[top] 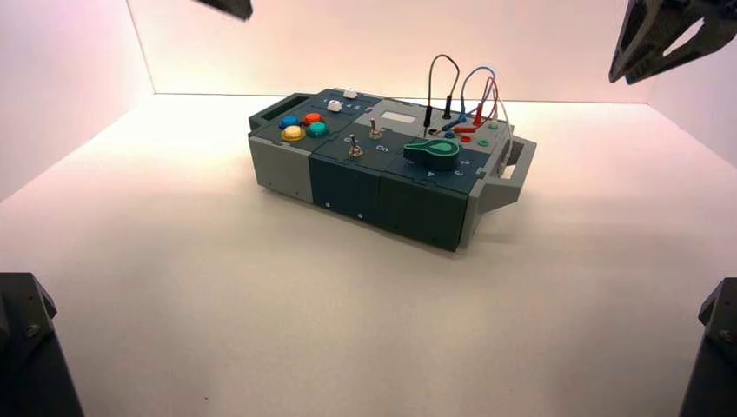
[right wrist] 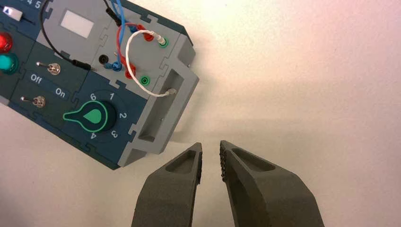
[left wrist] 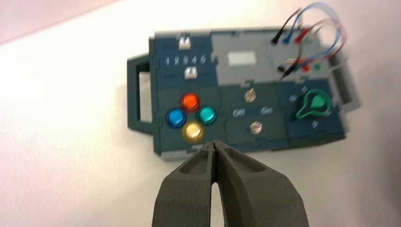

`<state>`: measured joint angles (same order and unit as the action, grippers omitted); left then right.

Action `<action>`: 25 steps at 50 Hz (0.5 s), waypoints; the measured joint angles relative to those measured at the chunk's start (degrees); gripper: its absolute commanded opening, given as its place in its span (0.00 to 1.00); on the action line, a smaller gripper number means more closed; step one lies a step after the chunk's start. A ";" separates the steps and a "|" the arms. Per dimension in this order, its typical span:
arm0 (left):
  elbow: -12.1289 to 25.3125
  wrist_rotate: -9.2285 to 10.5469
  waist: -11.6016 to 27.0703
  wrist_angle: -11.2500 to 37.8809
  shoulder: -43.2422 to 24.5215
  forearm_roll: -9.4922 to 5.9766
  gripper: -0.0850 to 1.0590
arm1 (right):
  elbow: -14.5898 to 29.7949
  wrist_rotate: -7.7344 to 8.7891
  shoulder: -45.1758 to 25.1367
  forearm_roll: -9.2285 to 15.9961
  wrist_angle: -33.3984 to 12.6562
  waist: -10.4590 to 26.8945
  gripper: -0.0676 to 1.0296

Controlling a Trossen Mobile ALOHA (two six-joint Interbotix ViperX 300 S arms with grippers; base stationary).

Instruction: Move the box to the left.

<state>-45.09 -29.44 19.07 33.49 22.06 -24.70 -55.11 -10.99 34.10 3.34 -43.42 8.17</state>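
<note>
Currently I see the long dark-blue and grey modular box [top: 382,174] untouched on the white worktop [top: 261,304]; left end effector [left wrist: 215,144] pinched together above it, right end effector [right wrist: 211,153] slightly apart beside its grey handle [right wrist: 163,111].

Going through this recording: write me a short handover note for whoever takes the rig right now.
Left gripper: fingers shut, empty, raised above the box's near edge by the yellow button.
Right gripper: fingers slightly open, empty, hovering off the box's grey end handle on the knob side.
The box sits mid-table, turned at an angle, untouched by either arm.
Done: nothing visible yet.
Left: make contact, probably at the right end, and push the box left.
</note>
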 measured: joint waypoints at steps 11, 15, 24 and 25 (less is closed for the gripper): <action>6.94 -0.62 -3.69 11.07 -9.14 0.62 0.05 | 0.00 -1.85 -2.37 0.62 0.97 0.00 0.25; 9.40 -1.41 -3.87 13.89 -12.30 0.62 0.05 | 0.00 -1.76 -3.43 0.62 1.32 0.00 0.15; 15.82 -1.76 -3.78 17.40 -22.06 0.70 0.05 | 0.00 -0.88 -6.06 0.79 1.58 0.44 0.04; 16.35 -1.76 -3.78 17.40 -22.94 0.70 0.05 | 0.00 -0.62 -6.42 0.79 1.76 0.62 0.04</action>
<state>-28.74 -31.20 15.29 50.89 -0.88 -23.99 -55.11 -11.60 27.69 4.13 -41.66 8.79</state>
